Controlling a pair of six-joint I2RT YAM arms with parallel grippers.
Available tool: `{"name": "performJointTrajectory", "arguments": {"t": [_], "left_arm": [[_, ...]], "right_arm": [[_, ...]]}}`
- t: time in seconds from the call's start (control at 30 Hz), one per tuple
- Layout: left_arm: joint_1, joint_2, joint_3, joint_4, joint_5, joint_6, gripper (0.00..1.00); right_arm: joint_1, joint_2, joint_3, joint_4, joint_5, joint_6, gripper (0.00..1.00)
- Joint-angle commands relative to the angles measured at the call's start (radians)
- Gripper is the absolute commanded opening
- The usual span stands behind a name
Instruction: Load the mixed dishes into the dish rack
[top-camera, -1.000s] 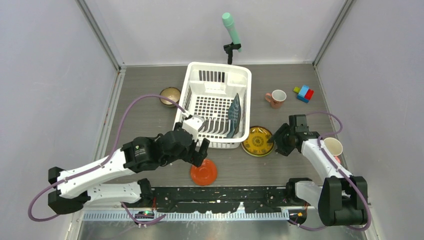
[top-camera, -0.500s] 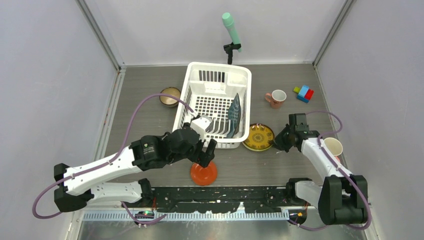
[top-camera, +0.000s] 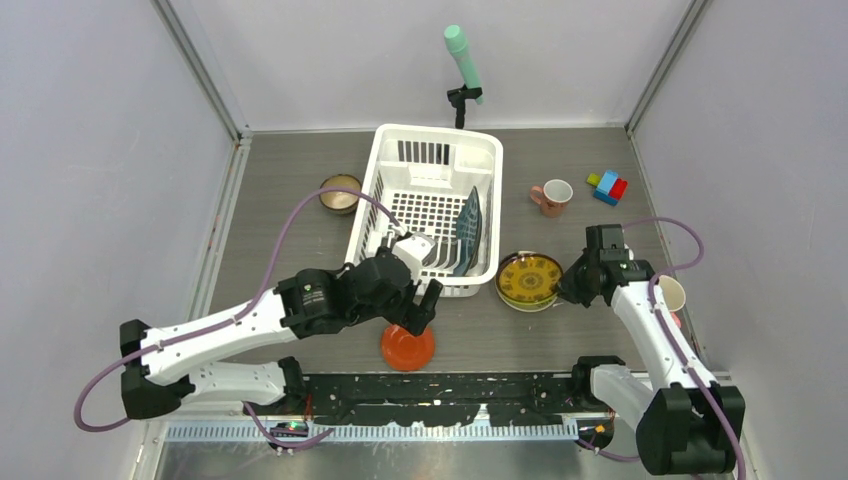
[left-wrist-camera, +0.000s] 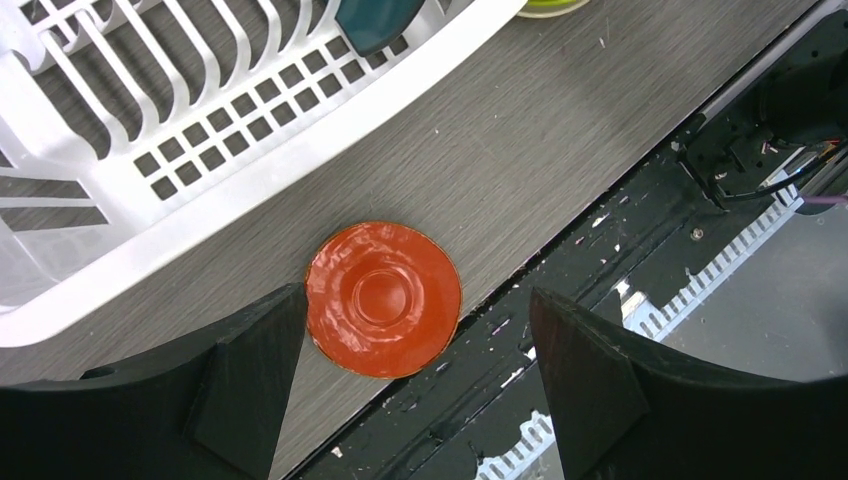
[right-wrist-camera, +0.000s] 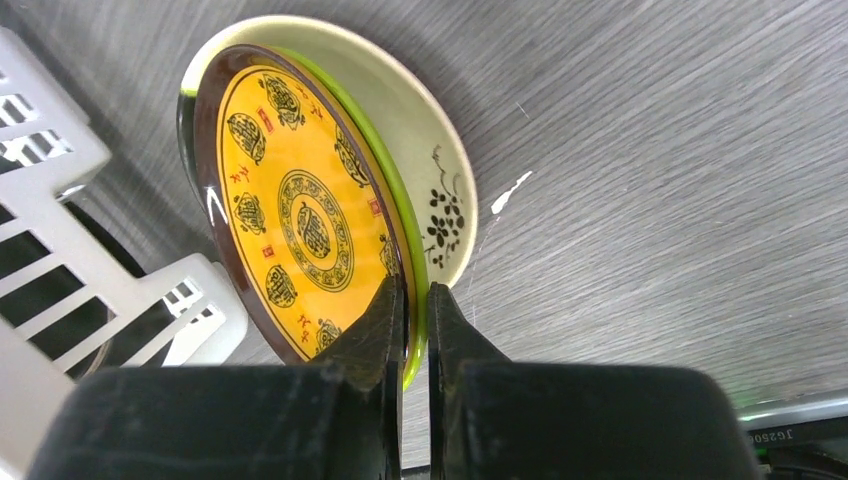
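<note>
Dish-loading at the table: the right gripper (right-wrist-camera: 410, 300) is pinching the near rim of the yellow patterned plate (right-wrist-camera: 300, 225), its jaws drawn almost together with only the thin, green-edged lip between them. The rest of the plate is spreading out ahead of the fingertips, and the cream bowl (right-wrist-camera: 435, 150) is lying just beneath it, showing on the outer finger's side (whether the two are touching cannot be told). A corner of the dish rack (right-wrist-camera: 60, 150) is standing just beyond the plate's far edge.

The left gripper (left-wrist-camera: 415, 300) is hovering with its jaws spread wide and holding nothing. The red-orange dish (left-wrist-camera: 383, 298) is lying flat on the table directly below the gap, nearer one finger than the other, with the rack's long wall just past it. A dark teal plate (top-camera: 467, 228) is already standing on edge inside the rack.

Both dishes look stiff, glazed and breakable, so they are likely slick under hard fingers. A plate gripped by one thin edge is apt to swing or slip, so a deep bite on the rim seems wise. The small dish, sitting low, probably offers only its rim.
</note>
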Motion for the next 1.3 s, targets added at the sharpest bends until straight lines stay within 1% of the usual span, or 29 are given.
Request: {"name": "performJointTrajectory", "arguments": {"t": [0.0,0.07,0.13,0.2,0.23,0.37,0.43,0.47,0.5,0.53,0.63,0.67,0.7,0.87,0.97,1.03,1.07,1.1,1.17,1.27], "left_arm": [[-0.004,0.020,0.012,0.061,0.020,0.008,0.84],[-0.005,0.024,0.013,0.064,0.022,0.008,0.84],[-0.004,0.025,0.012,0.066,0.021,0.009,0.84],[-0.005,0.023,0.012,0.068,0.018,0.009,0.84],[-0.005,0.021,0.014,0.067,0.017,0.010,0.84],[-0.004,0.018,0.014,0.066,0.014,0.009,0.84],[-0.004,0.017,0.014,0.065,0.014,0.009,0.84],[-0.005,0.017,0.013,0.064,0.014,0.011,0.84],[-0.004,0.018,0.013,0.064,0.013,0.011,0.84],[-0.004,0.017,0.013,0.063,0.012,0.011,0.84],[-0.005,0.015,0.016,0.059,0.010,0.011,0.84],[-0.005,0.014,0.016,0.059,0.008,0.012,0.84],[-0.004,0.014,0.014,0.058,0.007,0.012,0.84],[-0.004,0.021,0.021,0.056,0.012,0.012,0.84],[-0.005,0.029,0.021,0.063,0.021,0.027,0.84],[-0.005,0.041,0.031,0.054,0.019,0.037,0.84],[-0.005,0.047,0.037,0.052,0.020,0.041,0.84],[-0.005,0.052,0.042,0.051,0.021,0.046,0.84],[-0.005,0.055,0.046,0.055,0.022,0.051,0.84],[-0.005,0.059,0.052,0.057,0.025,0.054,0.84]], "right_arm": [[-0.002,0.064,-0.002,0.032,-0.038,0.014,0.01],[-0.002,0.089,-0.007,0.044,-0.043,0.013,0.00],[-0.002,0.102,-0.013,0.058,-0.046,0.006,0.03],[-0.002,0.115,-0.016,0.065,-0.049,-0.001,0.11],[-0.002,0.119,-0.017,0.067,-0.050,-0.004,0.17],[-0.002,0.140,-0.027,0.082,-0.061,-0.014,0.27],[-0.002,0.151,-0.036,0.094,-0.076,-0.015,0.30],[-0.002,0.153,-0.040,0.098,-0.085,-0.015,0.30],[-0.002,0.157,-0.041,0.101,-0.090,-0.016,0.23],[-0.002,0.156,-0.044,0.103,-0.090,-0.013,0.18],[-0.002,0.150,-0.043,0.101,-0.093,-0.019,0.05],[-0.002,0.149,-0.039,0.093,-0.086,-0.019,0.02],[-0.002,0.146,-0.037,0.088,-0.083,-0.019,0.01],[-0.002,0.123,0.004,0.018,-0.069,-0.022,0.01],[-0.002,0.112,0.052,-0.059,-0.050,-0.016,0.02],[-0.002,0.110,0.083,-0.097,-0.038,-0.020,0.09],[-0.002,0.109,0.087,-0.103,-0.035,-0.020,0.15],[-0.002,0.110,0.090,-0.105,-0.044,-0.019,0.16],[-0.002,0.117,0.081,-0.096,-0.058,-0.014,0.17],[-0.002,0.138,0.060,-0.074,-0.082,-0.012,0.17]]}}
